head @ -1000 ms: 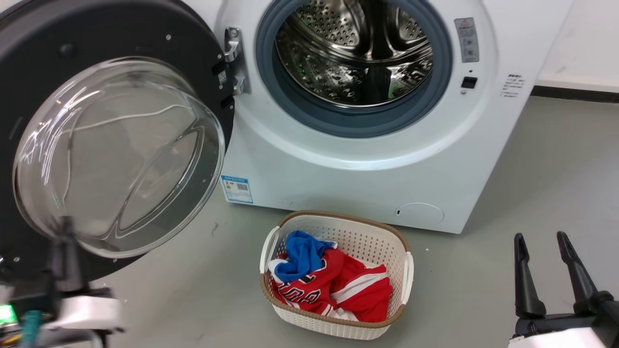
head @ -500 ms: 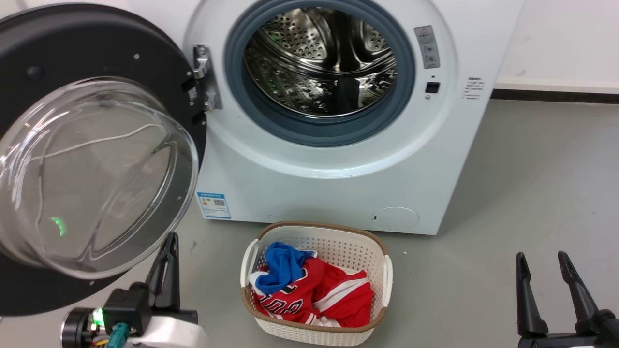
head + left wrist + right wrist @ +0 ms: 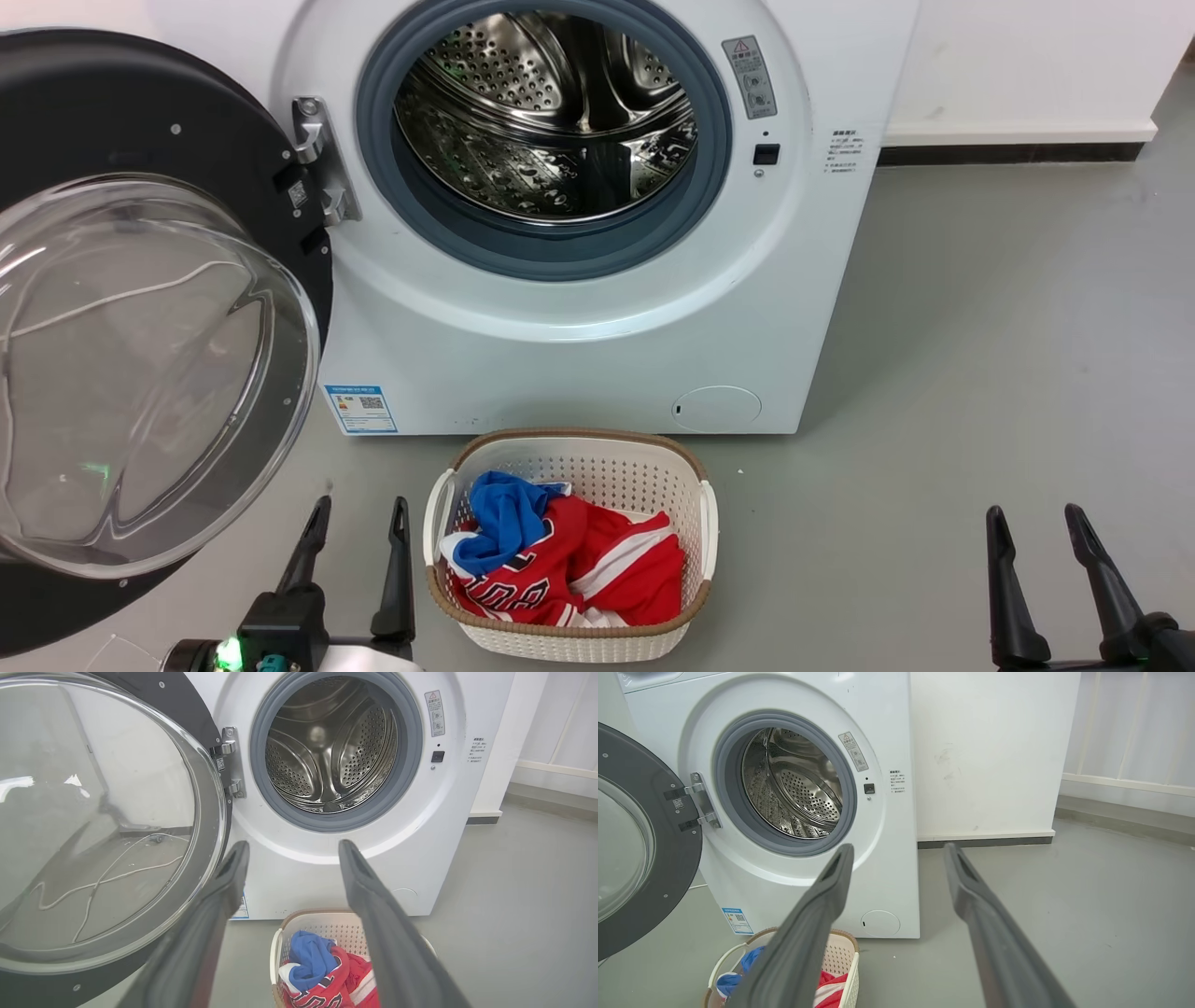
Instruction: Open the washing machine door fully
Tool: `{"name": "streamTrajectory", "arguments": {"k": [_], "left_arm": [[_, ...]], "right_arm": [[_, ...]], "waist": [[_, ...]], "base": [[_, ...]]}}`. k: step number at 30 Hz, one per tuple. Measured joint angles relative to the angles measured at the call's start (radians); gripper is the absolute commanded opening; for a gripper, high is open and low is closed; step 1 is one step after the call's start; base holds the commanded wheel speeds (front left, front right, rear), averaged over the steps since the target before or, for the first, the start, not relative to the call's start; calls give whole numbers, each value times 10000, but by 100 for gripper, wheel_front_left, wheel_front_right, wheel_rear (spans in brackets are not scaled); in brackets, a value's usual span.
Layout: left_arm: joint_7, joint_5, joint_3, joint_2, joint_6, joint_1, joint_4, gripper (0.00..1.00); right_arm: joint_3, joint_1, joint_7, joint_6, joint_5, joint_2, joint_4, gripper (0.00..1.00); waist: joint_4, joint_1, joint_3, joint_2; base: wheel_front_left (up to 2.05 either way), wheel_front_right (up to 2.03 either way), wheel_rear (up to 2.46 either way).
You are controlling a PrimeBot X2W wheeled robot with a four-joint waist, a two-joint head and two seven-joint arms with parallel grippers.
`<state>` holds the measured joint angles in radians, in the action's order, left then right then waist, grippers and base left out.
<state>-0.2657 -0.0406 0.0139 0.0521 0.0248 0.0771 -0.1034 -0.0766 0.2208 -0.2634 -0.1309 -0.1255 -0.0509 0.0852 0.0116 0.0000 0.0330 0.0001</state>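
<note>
Left gripper [image 3: 360,511] spread wide, empty, low near the washing machine door [image 3: 140,355], not touching; right gripper [image 3: 1034,515] also spread wide and empty, but far from the door. Door hangs wide open left of the washing machine [image 3: 579,355], so I reckon opening's done; next, keep arms clear

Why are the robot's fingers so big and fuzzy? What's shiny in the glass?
Left wrist view: the left gripper sits close to the lens, so its fingers blur. Head view: the washing machine door catches white streaks and a green glint.
</note>
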Motion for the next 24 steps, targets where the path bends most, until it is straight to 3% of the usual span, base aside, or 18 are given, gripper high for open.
{"name": "streamTrajectory", "arguments": {"k": [17,18,24], "left_arm": [[-2,6,161,-4,-472,1,-42,100],[-2,6,161,-4,-464,9,-119,0],[174,-408,102,-8,-424,165,-614,0]], "right_arm": [[-59,-61,2,0,-88,0,-86,100],[-54,-52,2,0,-88,2,-169,0],[-10,48,92,0,-479,4,-596,0]], "waist": [[-25,0,-52,0],[-25,0,-51,0],[-28,0,-57,0]], "base": [[0,0,0],[0,0,0],[0,0,0]]}}
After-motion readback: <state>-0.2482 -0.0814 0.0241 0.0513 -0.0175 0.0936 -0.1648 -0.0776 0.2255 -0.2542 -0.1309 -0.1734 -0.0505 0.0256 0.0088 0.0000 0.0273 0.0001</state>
